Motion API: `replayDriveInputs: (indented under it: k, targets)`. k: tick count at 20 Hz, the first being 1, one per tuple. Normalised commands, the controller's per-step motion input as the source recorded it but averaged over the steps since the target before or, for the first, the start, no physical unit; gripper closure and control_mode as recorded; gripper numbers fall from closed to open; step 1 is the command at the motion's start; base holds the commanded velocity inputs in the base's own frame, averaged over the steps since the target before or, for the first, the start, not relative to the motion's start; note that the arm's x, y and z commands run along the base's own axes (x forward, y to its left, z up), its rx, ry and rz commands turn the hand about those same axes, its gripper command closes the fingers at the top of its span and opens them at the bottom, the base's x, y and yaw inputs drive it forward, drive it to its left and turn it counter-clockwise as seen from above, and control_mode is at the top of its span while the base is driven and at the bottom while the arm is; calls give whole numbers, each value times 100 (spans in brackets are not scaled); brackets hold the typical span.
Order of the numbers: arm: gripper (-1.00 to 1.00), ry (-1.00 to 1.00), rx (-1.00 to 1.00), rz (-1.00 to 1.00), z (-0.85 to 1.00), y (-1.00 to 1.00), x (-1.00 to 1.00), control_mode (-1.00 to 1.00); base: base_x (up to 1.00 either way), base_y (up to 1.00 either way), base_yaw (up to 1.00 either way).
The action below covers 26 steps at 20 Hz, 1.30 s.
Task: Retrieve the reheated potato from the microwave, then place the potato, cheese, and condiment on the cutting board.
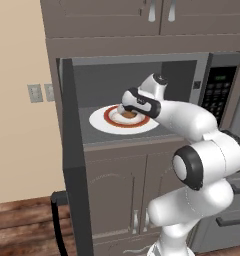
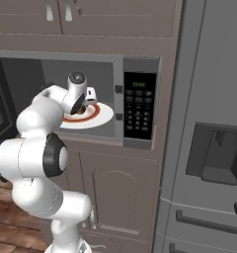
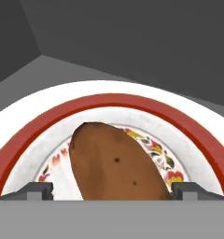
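Observation:
The microwave [image 1: 218, 93] [image 2: 139, 106] stands open, its dark door [image 1: 72, 150] swung out to the left. Inside it, a brown potato [image 3: 116, 163] [image 1: 128, 114] lies on a white plate with a red ring [image 1: 99, 121] [image 2: 104, 114] [image 3: 20, 121]. My gripper [image 1: 126, 111] [image 2: 83, 106] [image 3: 113, 191] reaches into the cavity and hangs open just over the potato. One fingertip [image 3: 39, 190] is to the potato's left and the other to its right, neither clearly touching it. The cheese, condiment and cutting board are out of view.
The open door juts out toward the base on the left. Cabinet doors [image 1: 122, 195] sit below the microwave and more cabinets [image 1: 107, 15] above it. A grey fridge [image 2: 209, 148] stands close to the right of the keypad.

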Motion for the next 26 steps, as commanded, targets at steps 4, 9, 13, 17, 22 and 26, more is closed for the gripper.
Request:
replayDriveInputs:
  k: [4,9,13,17,22,26]
  targets:
    - [-100,0,0,1,-10,2,15,-100,0,0,0]
    - [-100,1,0,2,-13,1,9,-100,0,0,0]
    - [-100,3,0,4,-27,5,0,-100,0,0,0]
    - [-100,3,0,5,-32,2,0,-100,0,0,0]
    - [-100,1,0,5,-29,4,0,-100,0,0,0]
    - [-100,0,0,5,-27,8,0,-100,0,0,0]
